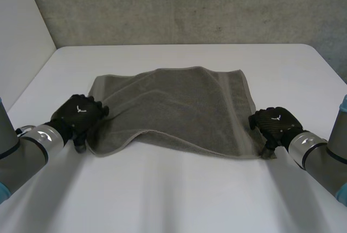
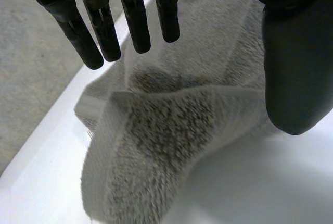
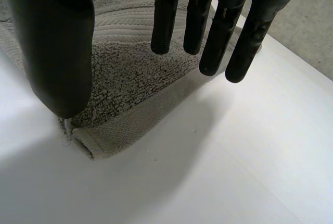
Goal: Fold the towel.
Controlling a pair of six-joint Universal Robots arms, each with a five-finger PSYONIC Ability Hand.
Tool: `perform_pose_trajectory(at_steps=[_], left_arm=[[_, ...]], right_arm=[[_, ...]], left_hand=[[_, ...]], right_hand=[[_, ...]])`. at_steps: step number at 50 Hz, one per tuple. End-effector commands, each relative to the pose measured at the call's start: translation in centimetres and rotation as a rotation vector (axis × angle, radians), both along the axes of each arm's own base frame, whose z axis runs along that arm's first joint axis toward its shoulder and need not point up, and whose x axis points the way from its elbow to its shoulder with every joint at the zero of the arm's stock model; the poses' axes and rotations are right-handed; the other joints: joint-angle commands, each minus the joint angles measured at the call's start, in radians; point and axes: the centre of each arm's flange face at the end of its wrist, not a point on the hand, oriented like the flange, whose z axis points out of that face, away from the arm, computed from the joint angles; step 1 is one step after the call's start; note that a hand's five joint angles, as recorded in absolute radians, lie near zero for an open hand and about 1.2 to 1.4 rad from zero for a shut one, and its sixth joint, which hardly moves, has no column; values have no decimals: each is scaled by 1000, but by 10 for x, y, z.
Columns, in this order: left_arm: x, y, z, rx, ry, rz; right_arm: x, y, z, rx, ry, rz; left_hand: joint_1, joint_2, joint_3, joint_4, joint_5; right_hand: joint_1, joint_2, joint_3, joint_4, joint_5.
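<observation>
A grey towel [image 1: 179,108] lies spread at the centre of the frame on the white table [image 1: 173,195]. Its near edge is rumpled towards the lower left. The left hand [image 1: 78,114] sits at the towel's near left corner, at the frame's left. Its fingers [image 2: 136,21] are straight, spread apart from the thumb, and hold nothing. The right hand [image 1: 276,123], at the frame's right, is over the near right corner, open too, with straight fingers [image 3: 165,15] above the hem.

The towel [image 1: 179,108] is nubby, matt terry cloth; the table [image 1: 179,189] smooth, faintly glossy.
</observation>
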Motion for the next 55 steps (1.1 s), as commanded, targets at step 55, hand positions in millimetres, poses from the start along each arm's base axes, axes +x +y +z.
perform_pose_trajectory(at_steps=[55], left_arm=[[16,-23,2,14,65,102]], right_arm=[[3,0,-8,42,-35,-5]], left_hand=[[928,939,929,933,747]], right_hand=[[2,20,8,11,-2]])
